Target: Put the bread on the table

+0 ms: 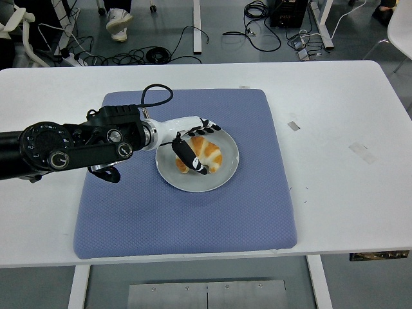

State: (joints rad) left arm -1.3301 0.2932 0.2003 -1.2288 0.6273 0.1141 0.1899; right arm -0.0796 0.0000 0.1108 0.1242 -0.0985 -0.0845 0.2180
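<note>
The left arm (71, 147) is bulky and black, with round silver-ringed joint caps along its side. A black cable (156, 96) loops at its wrist. The left hand (193, 138) has a white back and black fingers (190, 156) with white patches.

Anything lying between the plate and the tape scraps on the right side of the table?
No. In the head view, only blue mat and bare table lie between the plate and tape scraps.
</note>
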